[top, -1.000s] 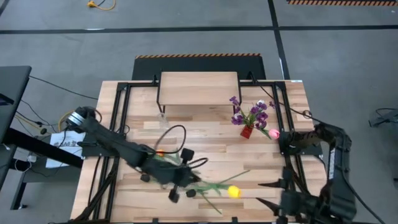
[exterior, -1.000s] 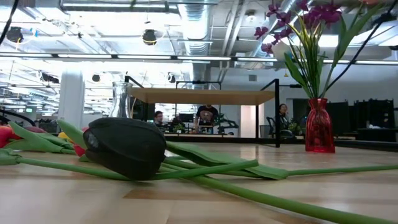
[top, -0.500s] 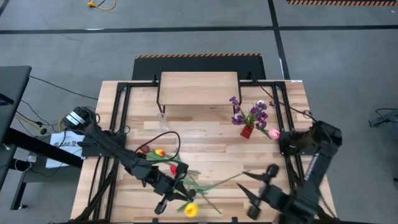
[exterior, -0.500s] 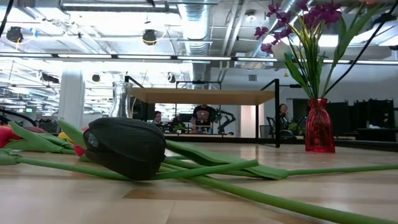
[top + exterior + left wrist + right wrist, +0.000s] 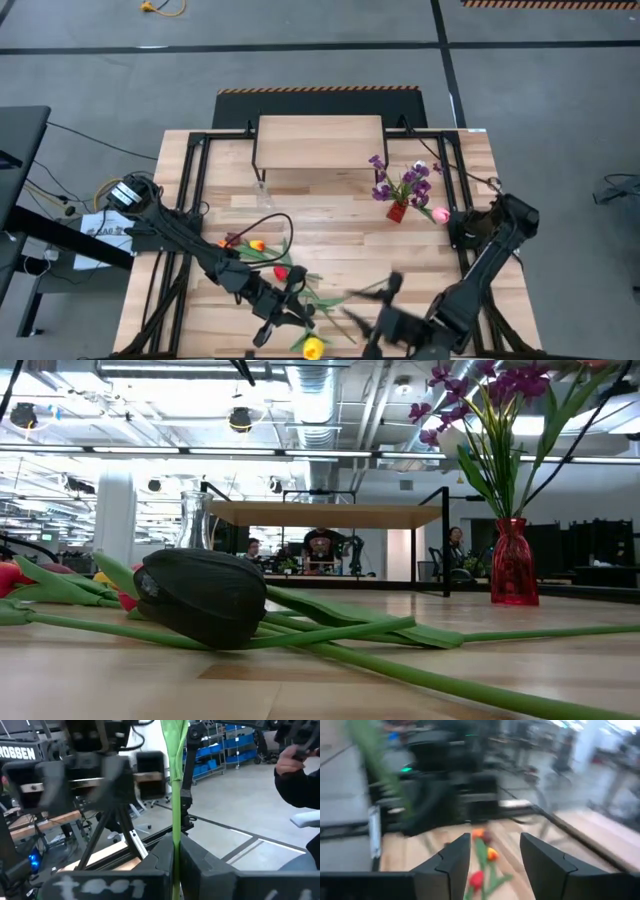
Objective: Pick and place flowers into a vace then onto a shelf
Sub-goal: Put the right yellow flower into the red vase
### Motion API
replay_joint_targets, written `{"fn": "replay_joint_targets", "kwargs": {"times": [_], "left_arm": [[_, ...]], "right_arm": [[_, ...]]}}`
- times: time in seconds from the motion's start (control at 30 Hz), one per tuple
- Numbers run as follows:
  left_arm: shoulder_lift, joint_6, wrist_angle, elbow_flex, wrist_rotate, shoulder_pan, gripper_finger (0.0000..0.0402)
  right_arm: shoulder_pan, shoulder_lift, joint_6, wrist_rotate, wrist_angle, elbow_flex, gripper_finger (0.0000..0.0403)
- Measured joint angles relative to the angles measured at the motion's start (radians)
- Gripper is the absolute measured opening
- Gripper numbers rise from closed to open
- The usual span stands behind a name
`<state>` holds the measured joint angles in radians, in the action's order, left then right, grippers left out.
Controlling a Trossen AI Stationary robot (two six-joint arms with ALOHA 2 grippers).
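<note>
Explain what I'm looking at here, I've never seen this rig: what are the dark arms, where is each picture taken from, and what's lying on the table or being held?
Two dark robot arms work at a slatted wooden table. The overhead picture shows everything. Another looks level across the tabletop. Two more come from cameras on the arms' wrists.

The left pincer is shut on the green stem of a yellow flower near the table's front edge; its wrist picture shows that stem clamped between the fingers. The right pincer, blurred beside it, stands open and holds nothing.

A small wooden shelf stands at the back. A red vase holds purple sprigs. More flowers lie loose on the table, including a black tulip close to the low camera.
</note>
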<state>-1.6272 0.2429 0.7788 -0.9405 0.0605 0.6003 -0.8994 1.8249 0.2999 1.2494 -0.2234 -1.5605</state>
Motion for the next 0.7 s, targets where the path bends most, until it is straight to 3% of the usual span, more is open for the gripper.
{"fn": "replay_joint_targets", "kwargs": {"times": [0.17, 0.33, 0.47, 0.7], "left_arm": [[-0.011, 0.011, 0.001, 0.000, -0.016, 0.001, 0.0000], [-0.012, 0.007, 0.002, 0.000, -0.029, 0.001, 0.0000], [-0.012, -0.002, 0.001, 0.000, -0.029, 0.001, 0.0000], [-0.012, -0.017, -0.011, 0.000, -0.028, 0.000, 0.0000]], "right_arm": [[0.031, 0.054, -0.403, -0.155, 0.327, 0.000, 0.0162], [0.070, 0.078, -0.507, -0.230, 0.438, 0.000, 0.0165], [0.098, 0.073, -0.513, -0.362, 0.473, 0.000, 0.0169], [0.111, 0.072, -0.630, -0.422, 0.577, 0.000, 0.0165]]}}
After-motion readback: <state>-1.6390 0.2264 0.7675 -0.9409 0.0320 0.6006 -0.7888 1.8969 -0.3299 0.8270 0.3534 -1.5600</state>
